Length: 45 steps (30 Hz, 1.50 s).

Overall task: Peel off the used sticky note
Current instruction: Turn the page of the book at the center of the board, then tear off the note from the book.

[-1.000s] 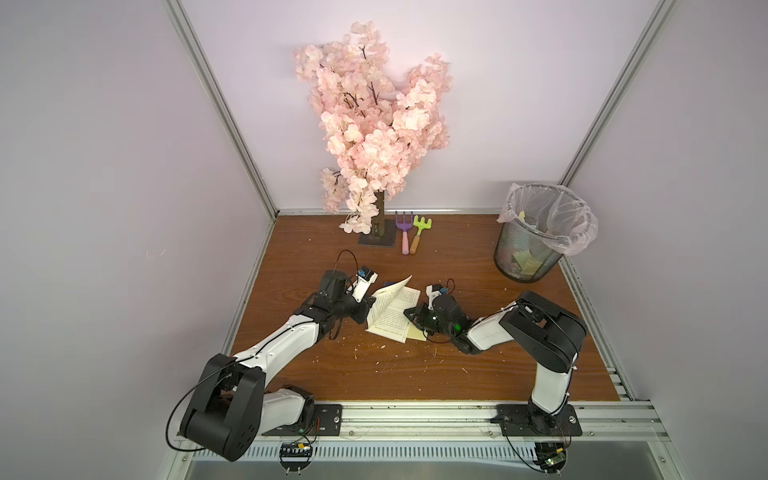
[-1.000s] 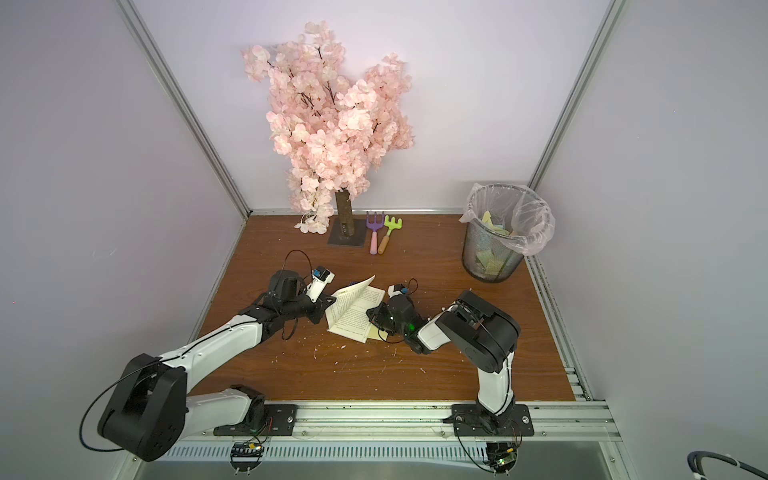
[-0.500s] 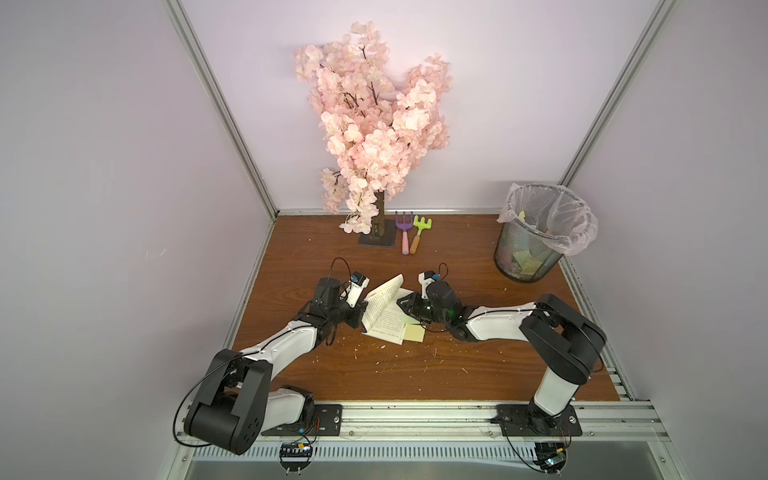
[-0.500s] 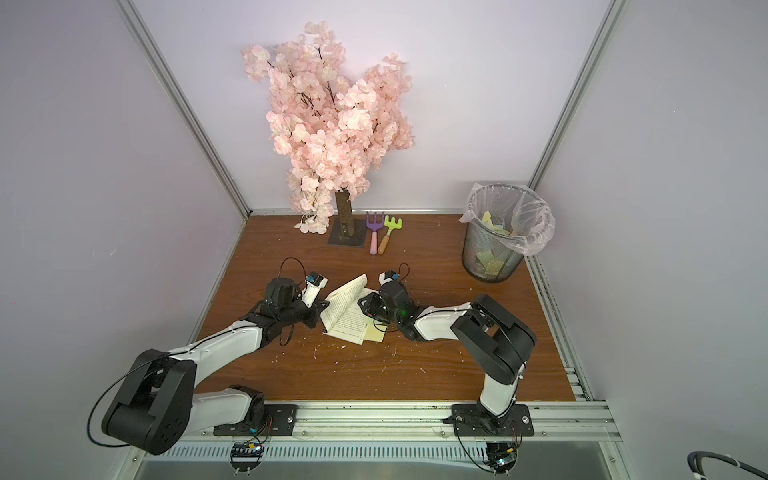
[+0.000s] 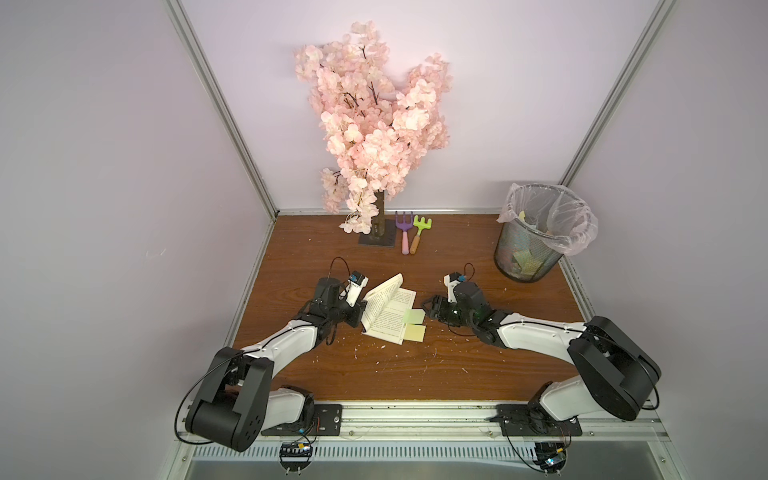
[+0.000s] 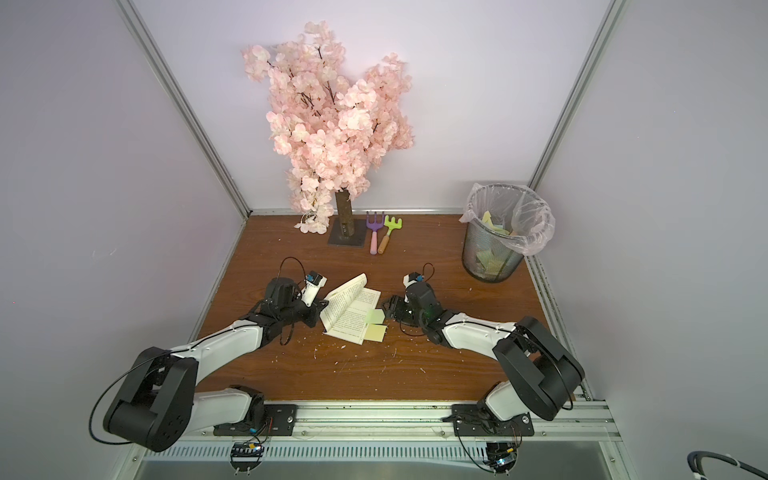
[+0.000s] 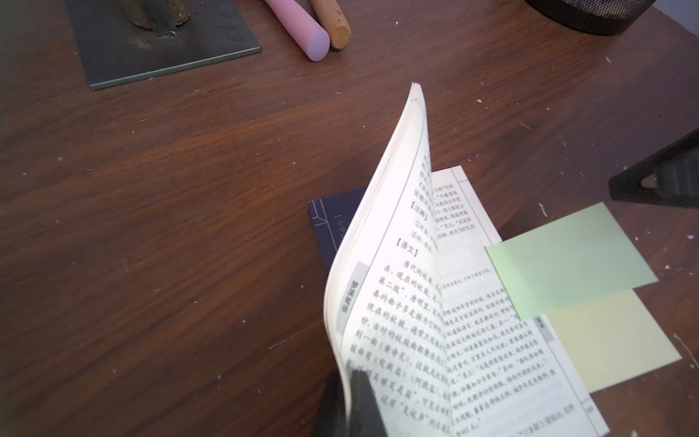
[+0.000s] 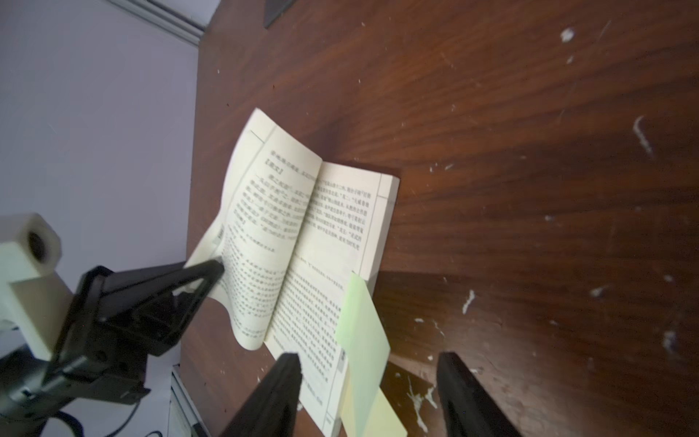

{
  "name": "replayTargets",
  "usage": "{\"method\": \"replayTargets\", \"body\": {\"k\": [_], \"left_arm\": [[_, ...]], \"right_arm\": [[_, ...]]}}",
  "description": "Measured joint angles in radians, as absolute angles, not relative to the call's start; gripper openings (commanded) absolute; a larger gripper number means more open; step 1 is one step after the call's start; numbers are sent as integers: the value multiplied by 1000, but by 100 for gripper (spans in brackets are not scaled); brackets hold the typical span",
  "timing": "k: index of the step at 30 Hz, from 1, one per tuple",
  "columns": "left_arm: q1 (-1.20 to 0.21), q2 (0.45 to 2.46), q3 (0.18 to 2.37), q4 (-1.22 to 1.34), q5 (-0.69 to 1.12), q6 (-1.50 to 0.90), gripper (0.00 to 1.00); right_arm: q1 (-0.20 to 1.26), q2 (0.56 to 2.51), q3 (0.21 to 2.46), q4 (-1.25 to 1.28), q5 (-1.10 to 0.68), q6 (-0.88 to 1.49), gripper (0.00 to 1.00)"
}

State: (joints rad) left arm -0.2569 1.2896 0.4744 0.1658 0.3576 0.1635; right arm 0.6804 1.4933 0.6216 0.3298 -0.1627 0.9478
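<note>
Desk: brown wood grain, flecked with pale scraps.
Yellow sticky note: nearest of the two notes. It juts out past the outer edge of the book's flat right-hand page and lies partly under the green one.
Green sticky note: stuck by one end to that same page, just behind the yellow note. Its free end hangs out over the desk.
Right pincer: released, fingers spread wide. It is low at the notes' side of the book. In the right wrist view the free end of the green note shows between the two fingers, with neither pressing on it.
Left pincer: clenched on a sheaf of the book's left-hand pages, which arch up off the rest.
Book: open between the two pincers, printed text up, with a dark cover corner showing beneath.
Toy rakes: one purple and one green, side by side near the back wall.
Blossom tree: pink, upright on a dark plate just beside the rakes.
Wastebasket: black mesh with a clear liner, at the far right corner, coloured notes inside.
</note>
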Motion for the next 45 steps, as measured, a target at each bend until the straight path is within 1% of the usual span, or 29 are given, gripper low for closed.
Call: {"method": "replayTargets", "body": {"k": [5,6,7,9,10,11,13,14,22,38,45], "left_arm": [[-256,1295,474,167,358,163,2],[-256,1295,474,167,358,163,2],[-256,1296,474,167,358,163,2],[-256,1297,474,167,358,163,2],[-256,1298,474,167,358,163,2],[-256,1299,474,167,358,163,2],[-256,1300,474,168,358,164,2],[-256,1300,474,168,358,163,2],[-256,1301,474,168,359,164,2],[-255,1301,474,173,358,160,2],[-255,1301,474,173,358,160,2]], "right_arm": [[691,1573,638,352,-225,930,56],[693,1599,647,354,-232,929,54],[694,1624,658,358,-238,929,50],[696,1670,677,372,-255,934,37],[696,1689,685,383,-261,936,29],[697,1703,690,397,-266,939,18],[698,1718,694,419,-277,947,2],[699,1720,696,422,-280,950,0],[678,1698,712,409,-280,947,0],[598,1574,697,334,-309,917,0],[579,1565,696,302,-334,886,0]]}}
